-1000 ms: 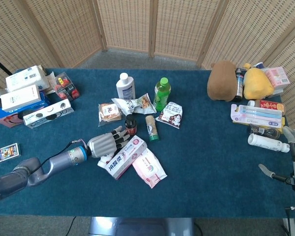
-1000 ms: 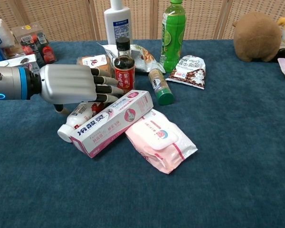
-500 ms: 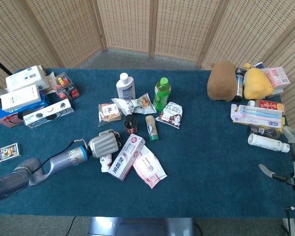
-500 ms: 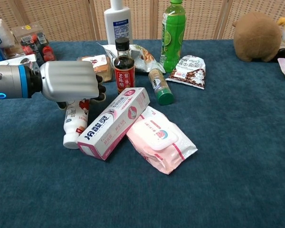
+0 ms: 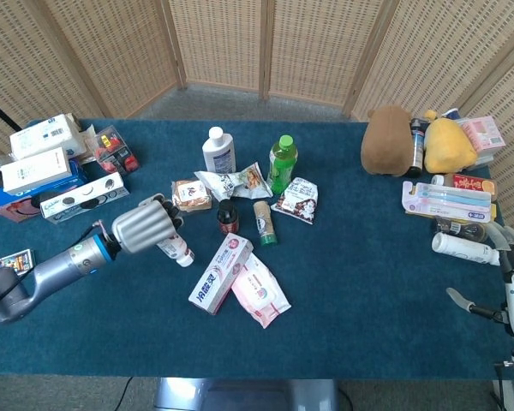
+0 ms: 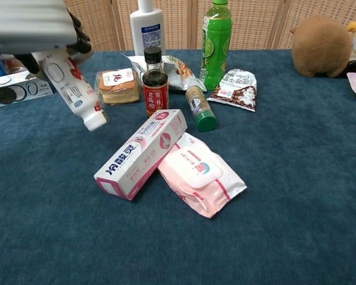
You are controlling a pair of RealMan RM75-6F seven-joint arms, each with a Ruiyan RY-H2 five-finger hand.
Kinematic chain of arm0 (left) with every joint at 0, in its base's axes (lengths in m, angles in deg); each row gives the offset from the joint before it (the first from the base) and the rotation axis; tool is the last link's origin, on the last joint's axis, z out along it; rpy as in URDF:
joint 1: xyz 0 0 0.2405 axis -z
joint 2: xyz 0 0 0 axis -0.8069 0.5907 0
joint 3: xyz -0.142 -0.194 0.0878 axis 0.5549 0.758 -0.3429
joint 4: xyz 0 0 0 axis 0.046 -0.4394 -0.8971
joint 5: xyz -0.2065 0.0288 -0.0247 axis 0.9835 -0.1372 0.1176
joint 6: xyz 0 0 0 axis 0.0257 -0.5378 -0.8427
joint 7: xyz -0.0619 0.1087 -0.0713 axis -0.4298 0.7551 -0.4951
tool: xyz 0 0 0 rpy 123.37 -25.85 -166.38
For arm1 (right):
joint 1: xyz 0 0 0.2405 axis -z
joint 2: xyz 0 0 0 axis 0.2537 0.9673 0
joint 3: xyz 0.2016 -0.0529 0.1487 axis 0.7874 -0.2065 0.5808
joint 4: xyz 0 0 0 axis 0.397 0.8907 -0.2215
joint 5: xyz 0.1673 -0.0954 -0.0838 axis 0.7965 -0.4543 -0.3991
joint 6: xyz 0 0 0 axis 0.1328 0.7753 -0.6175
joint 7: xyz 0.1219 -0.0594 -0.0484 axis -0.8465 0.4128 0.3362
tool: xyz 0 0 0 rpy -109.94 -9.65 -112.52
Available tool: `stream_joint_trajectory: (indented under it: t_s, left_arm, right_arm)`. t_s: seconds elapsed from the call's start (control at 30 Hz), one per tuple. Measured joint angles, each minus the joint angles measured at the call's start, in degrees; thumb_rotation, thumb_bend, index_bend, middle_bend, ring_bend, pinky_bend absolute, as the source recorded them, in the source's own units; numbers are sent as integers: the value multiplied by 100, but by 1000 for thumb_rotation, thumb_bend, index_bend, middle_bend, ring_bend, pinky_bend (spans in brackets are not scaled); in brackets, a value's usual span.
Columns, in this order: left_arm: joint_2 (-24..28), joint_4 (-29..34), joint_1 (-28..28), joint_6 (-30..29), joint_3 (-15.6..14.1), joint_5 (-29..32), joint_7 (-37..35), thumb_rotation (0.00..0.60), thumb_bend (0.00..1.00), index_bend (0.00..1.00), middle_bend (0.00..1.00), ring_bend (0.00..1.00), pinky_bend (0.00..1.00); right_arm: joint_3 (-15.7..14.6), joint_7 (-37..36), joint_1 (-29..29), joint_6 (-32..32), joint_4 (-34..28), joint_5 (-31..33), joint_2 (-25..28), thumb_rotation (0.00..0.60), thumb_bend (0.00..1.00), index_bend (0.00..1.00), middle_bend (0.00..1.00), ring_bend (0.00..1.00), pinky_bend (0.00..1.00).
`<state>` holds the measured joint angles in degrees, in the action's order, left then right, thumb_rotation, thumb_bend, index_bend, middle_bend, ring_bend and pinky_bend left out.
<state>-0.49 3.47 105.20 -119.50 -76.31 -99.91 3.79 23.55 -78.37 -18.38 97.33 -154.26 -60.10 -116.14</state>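
Small white plastic bottle with a red-printed label (image 6: 71, 86) hangs tilted, cap end down, above the blue-carpeted counter (image 5: 368, 282), because the left robot hand (image 5: 144, 225) has its fingers wrapped around the upper body and carries it clear of the clutter. Below and to the right lie the pink-and-white toothpaste box (image 6: 141, 153) and the pink wet-wipe pack (image 6: 200, 174), touching each other. A dark sauce bottle (image 6: 155, 83) stands upright just beside. The right robot hand (image 5: 507, 272) hovers above the counter's edge, fingers spread, holding nothing.
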Motion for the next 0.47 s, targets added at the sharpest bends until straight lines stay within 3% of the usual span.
stream_joint_trajectory:
  t_s: [0.47]
  left_arm:
    - [1134, 697, -313, -474, 411, 349, -32, 600, 0, 812, 683, 779, 717]
  right_arm:
    - [-53, 165, -9, -5, -80, -75, -20, 600, 0, 0, 0, 0, 0]
